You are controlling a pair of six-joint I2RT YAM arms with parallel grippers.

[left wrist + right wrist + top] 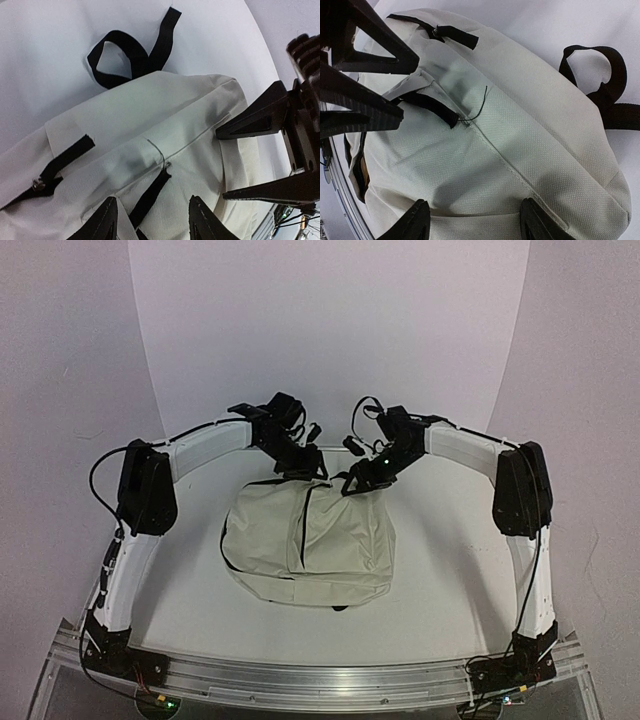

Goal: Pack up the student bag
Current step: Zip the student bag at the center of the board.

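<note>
Student bag (310, 540), cream with black zipper lines (302, 530); left tool (152, 202) and right tool (474, 202) spread apart, perhaps touching it.

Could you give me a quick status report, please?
Both open: left gripper, right gripper, over student bag. Bag flat on table. Nothing blocking.
</note>
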